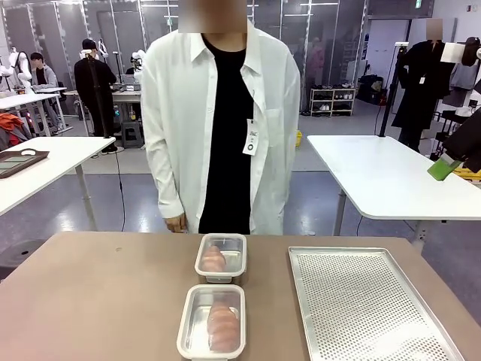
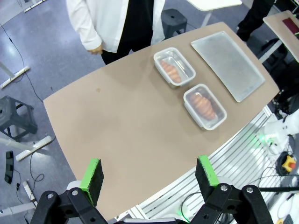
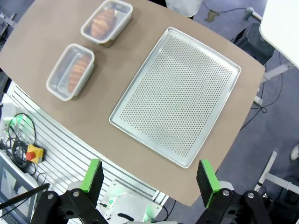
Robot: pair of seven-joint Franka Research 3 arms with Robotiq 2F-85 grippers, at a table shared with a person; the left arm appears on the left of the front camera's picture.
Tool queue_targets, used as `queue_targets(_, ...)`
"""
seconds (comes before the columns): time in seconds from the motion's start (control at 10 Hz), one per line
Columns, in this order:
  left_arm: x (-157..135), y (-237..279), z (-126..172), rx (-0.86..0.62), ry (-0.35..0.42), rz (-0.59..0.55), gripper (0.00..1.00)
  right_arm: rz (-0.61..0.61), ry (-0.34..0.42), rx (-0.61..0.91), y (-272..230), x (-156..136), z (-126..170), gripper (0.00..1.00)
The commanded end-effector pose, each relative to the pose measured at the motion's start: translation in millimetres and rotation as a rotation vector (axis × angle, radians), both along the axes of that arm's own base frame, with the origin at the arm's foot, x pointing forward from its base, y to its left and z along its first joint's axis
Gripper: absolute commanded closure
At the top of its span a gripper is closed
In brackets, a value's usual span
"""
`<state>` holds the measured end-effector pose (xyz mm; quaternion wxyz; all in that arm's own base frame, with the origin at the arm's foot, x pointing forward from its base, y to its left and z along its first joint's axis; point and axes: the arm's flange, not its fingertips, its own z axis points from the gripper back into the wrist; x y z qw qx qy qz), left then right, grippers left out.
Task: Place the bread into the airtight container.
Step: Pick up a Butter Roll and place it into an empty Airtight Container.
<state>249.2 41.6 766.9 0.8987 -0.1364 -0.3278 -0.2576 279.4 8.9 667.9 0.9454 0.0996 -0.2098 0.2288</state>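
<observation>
Two clear airtight containers with white rims stand mid-table, one behind the other. The near container (image 1: 213,320) (image 2: 204,106) (image 3: 71,71) holds a long piece of bread (image 1: 223,323). The far container (image 1: 221,257) (image 2: 174,66) (image 3: 107,22) holds another bread (image 1: 213,259). I cannot tell whether lids are on. My left gripper (image 2: 149,175) hangs open and empty, high above the table's near-left edge. My right gripper (image 3: 151,179) is also open and empty, high over the table's near-right corner. One of its green pads (image 1: 443,169) shows at the right edge.
A perforated metal tray (image 1: 368,301) (image 2: 229,63) (image 3: 177,93) lies right of the containers with nothing on it. A person in a white shirt stands at the far edge, a hand (image 1: 175,222) hanging at the side. Bare tabletop (image 1: 98,301) spreads to the left.
</observation>
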Motion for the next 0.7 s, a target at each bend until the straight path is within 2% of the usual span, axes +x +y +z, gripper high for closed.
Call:
queue_targets(0.0,-0.1,0.1,0.9,0.004,-0.006,-0.018,0.00,0.002,0.005,0.000,-0.6,-2.7,1.0,0.00)
queue_targets(0.6,-0.1,0.1,0.9,0.004,-0.006,-0.018,0.00,0.002,0.005,0.000,-0.6,-2.7,1.0,0.00)
